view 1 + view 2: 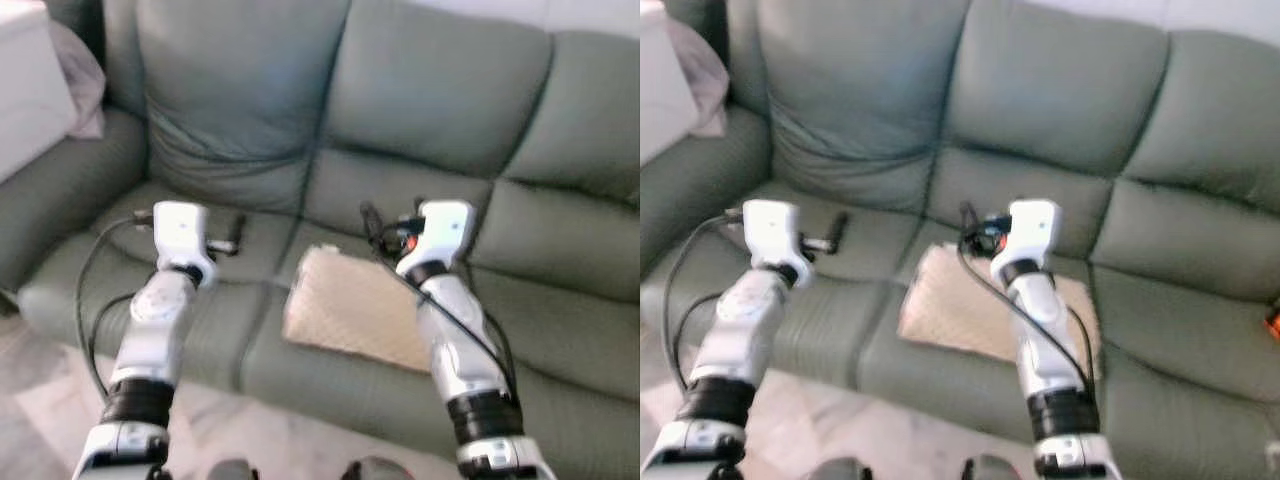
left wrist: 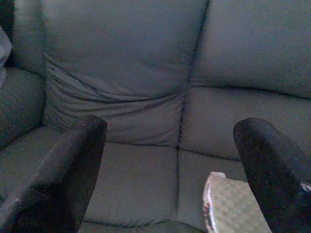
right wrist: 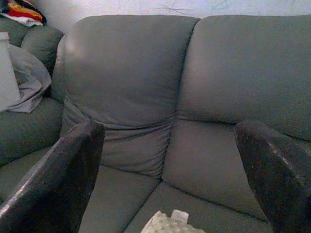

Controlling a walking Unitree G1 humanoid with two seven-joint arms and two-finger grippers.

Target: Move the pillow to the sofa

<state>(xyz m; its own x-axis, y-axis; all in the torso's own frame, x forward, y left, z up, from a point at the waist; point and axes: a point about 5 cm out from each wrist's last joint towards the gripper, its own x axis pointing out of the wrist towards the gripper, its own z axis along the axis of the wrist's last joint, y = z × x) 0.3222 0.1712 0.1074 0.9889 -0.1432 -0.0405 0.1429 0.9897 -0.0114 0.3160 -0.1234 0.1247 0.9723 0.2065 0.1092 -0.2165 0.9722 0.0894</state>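
A beige quilted pillow (image 1: 345, 305) lies flat on the middle seat of the grey-green sofa (image 1: 430, 90), near its front edge. My right gripper (image 1: 372, 222) hovers open high in the air, well clear of the pillow, and the pillow's corner (image 3: 170, 222) shows below its spread fingers (image 3: 53, 184). My left gripper (image 1: 238, 235) is open over the left seat cushion, apart from the pillow. The pillow's edge (image 2: 228, 206) lies beside one of its fingers (image 2: 272, 174). Neither gripper holds anything.
A white box (image 1: 25, 85) with grey cloth (image 1: 85, 85) draped beside it sits on the sofa's left arm. A small orange object (image 1: 1272, 322) lies on the right seat. Pale tiled floor (image 1: 40, 400) runs in front of the sofa.
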